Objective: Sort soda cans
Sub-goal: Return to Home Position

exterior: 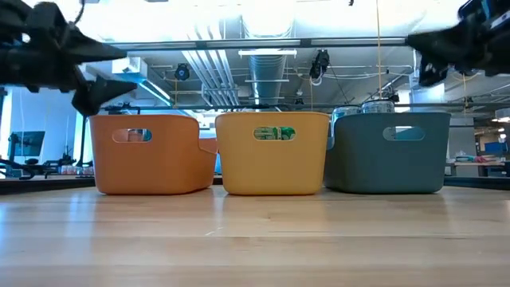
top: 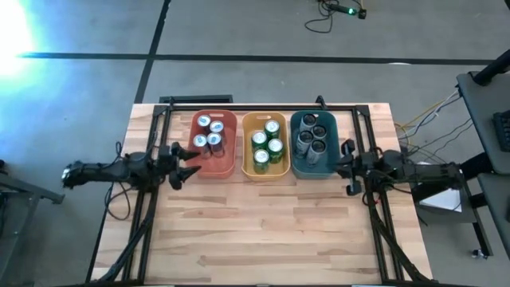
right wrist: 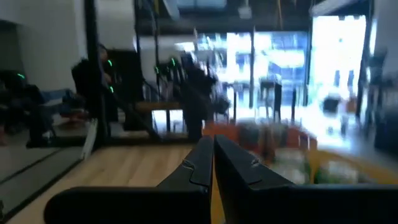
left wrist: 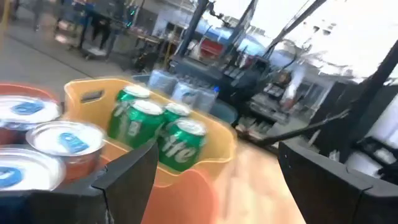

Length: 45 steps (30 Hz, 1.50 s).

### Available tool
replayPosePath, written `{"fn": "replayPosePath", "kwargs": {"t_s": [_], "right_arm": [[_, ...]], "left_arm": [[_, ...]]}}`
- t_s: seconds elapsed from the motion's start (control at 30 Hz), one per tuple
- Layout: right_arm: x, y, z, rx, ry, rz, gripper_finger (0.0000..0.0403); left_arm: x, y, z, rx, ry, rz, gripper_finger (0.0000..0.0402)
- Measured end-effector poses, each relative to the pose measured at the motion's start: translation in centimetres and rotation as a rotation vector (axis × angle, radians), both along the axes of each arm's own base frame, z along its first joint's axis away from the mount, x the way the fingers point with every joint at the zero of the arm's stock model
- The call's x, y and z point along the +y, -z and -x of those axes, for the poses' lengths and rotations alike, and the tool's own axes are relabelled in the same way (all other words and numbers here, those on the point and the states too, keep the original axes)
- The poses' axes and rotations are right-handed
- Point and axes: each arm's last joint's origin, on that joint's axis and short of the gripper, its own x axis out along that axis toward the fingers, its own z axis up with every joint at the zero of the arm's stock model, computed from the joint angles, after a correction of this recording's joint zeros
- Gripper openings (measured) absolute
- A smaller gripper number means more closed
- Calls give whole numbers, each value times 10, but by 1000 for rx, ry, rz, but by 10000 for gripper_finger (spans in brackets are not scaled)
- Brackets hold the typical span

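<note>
Three bins stand in a row at the table's far middle. The red bin [top: 227, 163] holds blue-and-silver soda cans [top: 209, 134], the yellow bin [top: 249, 163] holds green cans [top: 267, 146], and the teal bin [top: 299, 163] holds dark grey cans [top: 312, 135]. All the cans stand upright on the bin floors. My left gripper [top: 190, 162] hovers open at the red bin's left side, above its rim [left wrist: 205, 186], with nothing between its fingers. My right gripper [top: 344, 166] hangs shut just right of the teal bin, holding nothing; its fingers [right wrist: 213, 163] are pressed together.
A dark metal frame [top: 263, 106] runs behind the bins and down both sides of the table. Bare wooden tabletop [top: 263, 231] lies between the bins and the near edge.
</note>
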Motion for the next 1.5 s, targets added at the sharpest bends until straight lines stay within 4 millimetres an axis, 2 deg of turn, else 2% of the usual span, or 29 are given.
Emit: {"fn": "replayPosePath", "kwargs": {"t_s": [0.1,0.3,0.5,0.6,0.7,0.8,0.93,1.23,1.5], "right_arm": [[-1,6,-2,58,8,-41,10],[-1,7,-2,64,12,-44,13],[-1,23,-4,237,16,-175,13],[-1,18,-5,190,19,-109,13],[-2,13,-4,135,59,-28,13],[-4,17,-4,176,130,-40,13],[-5,21,-4,217,147,-114,13],[-3,25,-6,263,86,4,13],[0,32,-10,345,12,-41,13]], "left_arm": [[-10,-3,2,19,-7,-59,316],[-21,-3,7,73,-119,-217,316],[-26,-3,6,56,35,-246,316],[-26,-3,5,51,55,-254,316],[-25,-2,3,30,184,-222,316],[-21,1,1,26,280,-183,316],[-13,2,0,38,256,-191,316],[-11,1,0,33,262,-253,316],[-11,1,0,49,249,-403,316]]}}
